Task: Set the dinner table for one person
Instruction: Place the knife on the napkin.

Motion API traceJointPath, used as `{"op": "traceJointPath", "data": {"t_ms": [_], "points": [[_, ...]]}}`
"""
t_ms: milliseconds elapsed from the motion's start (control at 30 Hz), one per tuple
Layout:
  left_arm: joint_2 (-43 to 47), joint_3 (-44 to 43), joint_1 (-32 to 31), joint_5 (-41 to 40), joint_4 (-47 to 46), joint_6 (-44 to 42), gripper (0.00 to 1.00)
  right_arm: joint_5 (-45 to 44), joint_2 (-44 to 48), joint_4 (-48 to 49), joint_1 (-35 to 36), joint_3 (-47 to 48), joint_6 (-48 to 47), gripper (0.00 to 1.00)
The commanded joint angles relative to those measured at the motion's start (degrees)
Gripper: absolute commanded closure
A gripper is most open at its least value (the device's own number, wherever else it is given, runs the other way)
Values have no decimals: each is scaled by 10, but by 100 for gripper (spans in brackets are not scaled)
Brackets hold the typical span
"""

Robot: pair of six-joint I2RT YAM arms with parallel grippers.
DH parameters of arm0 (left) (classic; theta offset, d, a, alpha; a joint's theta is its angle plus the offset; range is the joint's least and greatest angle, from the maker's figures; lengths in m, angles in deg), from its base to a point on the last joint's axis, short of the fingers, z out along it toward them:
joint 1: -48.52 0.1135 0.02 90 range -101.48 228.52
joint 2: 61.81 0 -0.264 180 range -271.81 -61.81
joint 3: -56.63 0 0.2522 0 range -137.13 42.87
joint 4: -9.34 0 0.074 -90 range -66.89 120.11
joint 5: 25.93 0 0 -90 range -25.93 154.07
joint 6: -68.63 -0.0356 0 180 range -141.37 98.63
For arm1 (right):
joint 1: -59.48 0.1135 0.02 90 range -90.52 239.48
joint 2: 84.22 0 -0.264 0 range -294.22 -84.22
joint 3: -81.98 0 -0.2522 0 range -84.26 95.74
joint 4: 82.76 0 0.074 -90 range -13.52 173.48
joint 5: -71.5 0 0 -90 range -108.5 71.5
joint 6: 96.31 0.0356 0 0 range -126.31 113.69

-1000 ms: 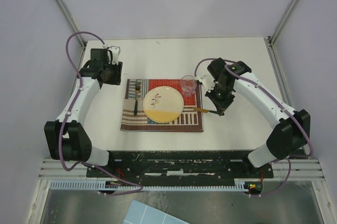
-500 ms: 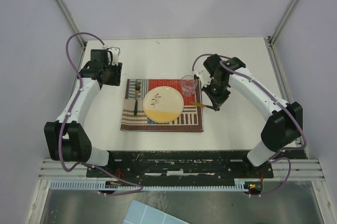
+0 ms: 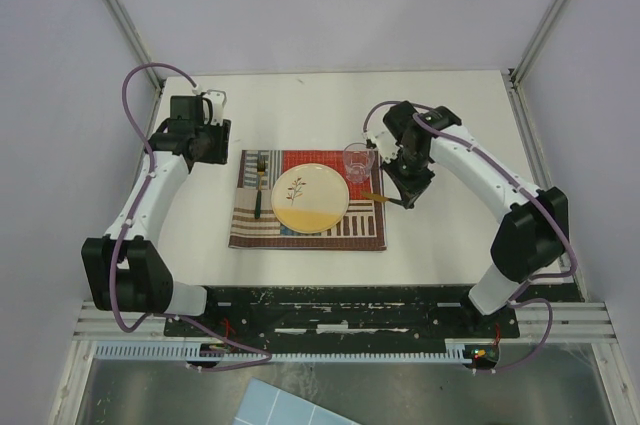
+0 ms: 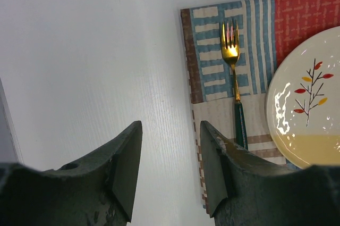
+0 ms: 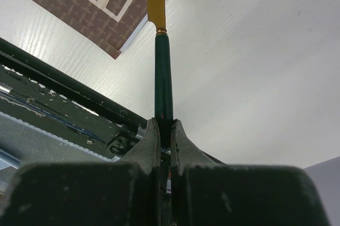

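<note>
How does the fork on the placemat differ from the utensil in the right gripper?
The fork lies flat and free on the placemat, left of the plate; the utensil is clamped by its handle in the right gripper, right of the plate. The fork's tines show; the utensil's head cannot be made out. Both have gold metal and a dark green handle.

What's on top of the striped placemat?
A plate in the middle, a fork to its left, a glass at the far right corner. The right hand holds a green-handled utensil over the right edge. The plate hides the cloth beneath.
</note>
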Motion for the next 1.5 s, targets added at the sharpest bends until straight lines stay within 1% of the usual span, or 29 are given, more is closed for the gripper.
{"op": "traceJointPath", "data": {"t_ms": [0, 300, 667, 1000, 1200, 1467], "points": [[16, 0, -2, 2, -14, 24, 46, -10, -4, 10, -2, 31, 10, 98], [17, 6, -3, 6, -17, 30, 46, -5, -16, 8, 0, 43, 18, 98], [25, 13, -2, 5, -19, 34, 46, 7, -18, 5, 13, 26, 28, 98], [22, 4, -2, 3, -15, 32, 46, 7, -50, 16, 23, 37, 50, 98], [22, 4, -2, 2, -6, 33, 46, 1, -73, 28, 31, 24, 64, 98], [22, 3, -2, 2, 4, 33, 46, -9, -79, 64, 49, -29, 99, 98]]}}
